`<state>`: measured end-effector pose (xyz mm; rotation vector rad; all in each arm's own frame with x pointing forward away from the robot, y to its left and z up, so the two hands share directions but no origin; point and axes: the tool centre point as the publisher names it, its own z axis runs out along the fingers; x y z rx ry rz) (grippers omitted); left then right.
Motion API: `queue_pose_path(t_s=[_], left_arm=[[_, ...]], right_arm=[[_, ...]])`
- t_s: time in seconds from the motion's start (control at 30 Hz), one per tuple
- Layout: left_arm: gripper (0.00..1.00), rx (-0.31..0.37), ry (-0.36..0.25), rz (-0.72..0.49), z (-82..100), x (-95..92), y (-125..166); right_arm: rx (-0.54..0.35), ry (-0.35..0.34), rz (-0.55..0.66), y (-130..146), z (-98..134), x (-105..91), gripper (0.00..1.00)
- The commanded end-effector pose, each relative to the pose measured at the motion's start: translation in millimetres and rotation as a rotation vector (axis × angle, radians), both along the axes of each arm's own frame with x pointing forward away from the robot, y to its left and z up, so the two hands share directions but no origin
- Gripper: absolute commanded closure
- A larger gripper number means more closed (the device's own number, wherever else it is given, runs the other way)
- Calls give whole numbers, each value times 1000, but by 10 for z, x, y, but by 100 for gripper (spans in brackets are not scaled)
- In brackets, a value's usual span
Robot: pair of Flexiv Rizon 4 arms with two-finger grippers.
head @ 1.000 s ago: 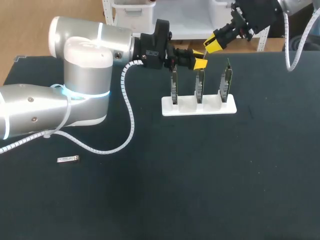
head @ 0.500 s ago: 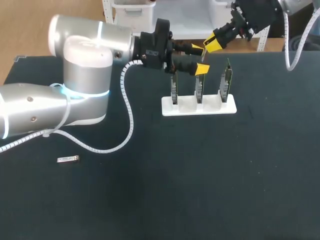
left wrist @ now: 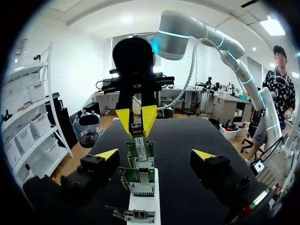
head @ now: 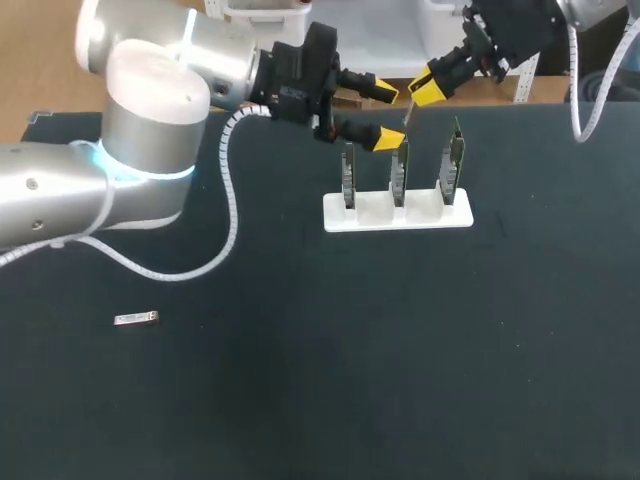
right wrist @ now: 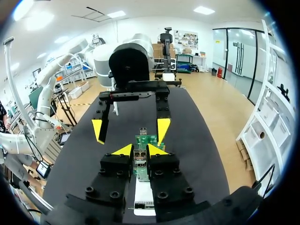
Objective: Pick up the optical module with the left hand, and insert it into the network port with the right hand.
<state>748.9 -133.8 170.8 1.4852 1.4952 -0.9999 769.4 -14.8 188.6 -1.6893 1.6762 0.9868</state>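
The small silver optical module hangs from my right gripper, which is shut on it above the middle card of a white stand. My left gripper stands open just left of it, one finger on each side, touching nothing. In the left wrist view the left gripper is wide open, and ahead of it the right gripper's yellow fingertips pinch the module over the cards. From the right wrist, the right gripper clamps the module, with the left gripper's fingertips beyond.
Three upright green cards with ports stand in the white stand; the outer ones are the left card and the right card. A second small silver module lies on the black table at the near left.
My left gripper has opened, letting go of the module, and its arm has drawn back to the left. The right gripper keeps hold of the module and has not moved.
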Motion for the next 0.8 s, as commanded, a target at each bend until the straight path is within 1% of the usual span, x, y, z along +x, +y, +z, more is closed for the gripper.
queue_pose_path(t_s=[0.03,0.13,0.23,0.53,0.6,0.8], left_arm=[[0,67,53,7,-20,13,70],[0,93,95,12,-72,0,78],[0,112,104,17,-91,-14,70],[0,124,93,29,-93,-3,41],[0,146,94,27,-94,13,30],[0,163,90,33,-95,23,14]], right_arm=[[0,-6,-5,-21,3,-42,100],[-1,-6,-6,-26,3,-48,100],[0,-6,-7,-28,3,-52,100],[-1,-6,-10,-33,5,-61,100],[-2,-6,-10,-36,4,-65,100],[4,-2,-10,-44,3,-66,100]])
